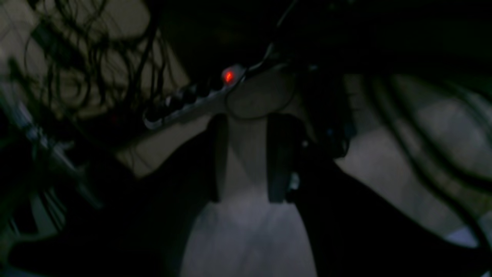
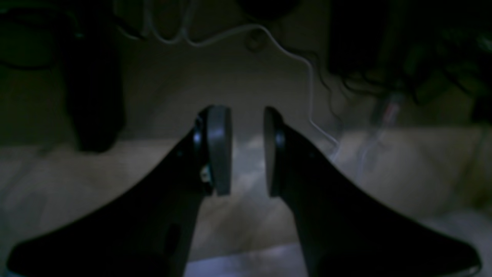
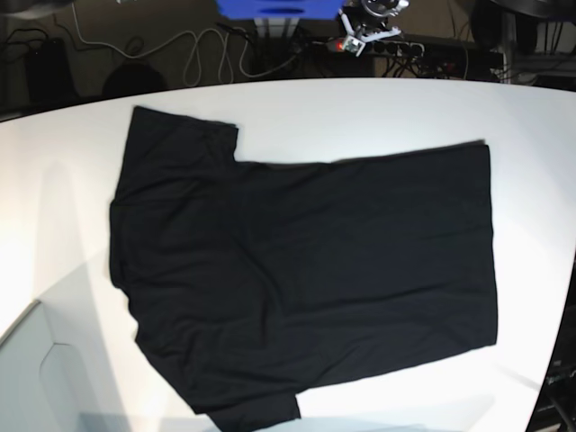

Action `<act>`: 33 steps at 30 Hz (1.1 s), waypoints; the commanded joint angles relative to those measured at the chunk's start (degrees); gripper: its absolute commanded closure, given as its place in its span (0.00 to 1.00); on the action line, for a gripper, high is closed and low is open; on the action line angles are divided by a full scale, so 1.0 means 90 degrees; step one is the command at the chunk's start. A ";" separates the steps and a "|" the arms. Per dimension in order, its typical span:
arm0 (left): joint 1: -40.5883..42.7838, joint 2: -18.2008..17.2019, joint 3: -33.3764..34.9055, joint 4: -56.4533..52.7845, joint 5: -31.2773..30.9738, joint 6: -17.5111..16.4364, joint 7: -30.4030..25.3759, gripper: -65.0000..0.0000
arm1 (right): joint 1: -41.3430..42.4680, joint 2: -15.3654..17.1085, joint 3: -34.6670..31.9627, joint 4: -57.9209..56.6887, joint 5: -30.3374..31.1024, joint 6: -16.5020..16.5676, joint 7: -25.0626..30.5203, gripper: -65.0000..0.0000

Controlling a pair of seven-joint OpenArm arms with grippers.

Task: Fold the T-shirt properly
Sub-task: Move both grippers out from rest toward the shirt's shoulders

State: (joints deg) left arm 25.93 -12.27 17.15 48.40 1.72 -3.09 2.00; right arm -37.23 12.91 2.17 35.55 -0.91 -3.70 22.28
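- Lying flat on my white counter (image 3: pixel 54 180), the T-shirt (image 3: pixel 306 279) shows only plain black fabric in the base view, with no print visible.
- At the left of that view one short sleeve (image 3: pixel 180 135) reaches toward the far edge of the counter, and the shirt's left side runs down from it.
- Lower down, the other sleeve (image 3: pixel 256 405) points at the near edge of the counter.
- Moving right, the body stretches across the middle, and the straight hem (image 3: pixel 491 243) ends near the counter's right side.
- Neither of my arms appears in the base view, and nothing touches the shirt there.
- Beyond the far edge sit white and dark cables (image 3: pixel 193 45) and a power strip (image 3: pixel 423 49).
- My right tool (image 2: pixel 247 152), seen from its own wrist camera, has its two fingers spread apart with an empty gap between the grey pads (image 2: pixel 220 150); pale floor and a white cable (image 2: pixel 307 77) lie past it.
- My left tool (image 1: pixel 246 157) likewise stands parted, nothing between its pads (image 1: pixel 277 157); a power strip with a glowing red switch (image 1: pixel 228 76) lies beyond it, in a dim, blurred picture.
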 commanded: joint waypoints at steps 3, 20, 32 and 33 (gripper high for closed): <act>0.0269 -0.0233 -0.0044 0.0878 0.0000 0.0036 0.0222 0.74 | -0.0244 0.0056 0.0173 0.0157 0.0057 -0.0082 0.0078 0.81; 0.1128 -0.0273 0.0239 0.2295 0.0977 0.0065 0.0818 0.74 | -0.1016 0.0056 0.0222 0.1281 0.0057 -0.0072 0.0078 0.81; 0.2486 -0.0517 -0.0064 0.3916 0.0996 0.0075 0.0779 0.74 | -0.1836 0.0231 0.0203 0.2326 0.0575 0.0133 -0.0263 0.81; 0.2593 -0.0497 -0.0191 0.4024 0.0996 0.0075 0.0779 0.74 | -0.1944 0.0270 0.0222 0.2512 0.0829 0.0319 -0.0342 0.81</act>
State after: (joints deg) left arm 48.12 -16.25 15.53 84.20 10.70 -2.94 9.06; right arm -53.56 14.57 3.84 58.19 6.87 -0.95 18.61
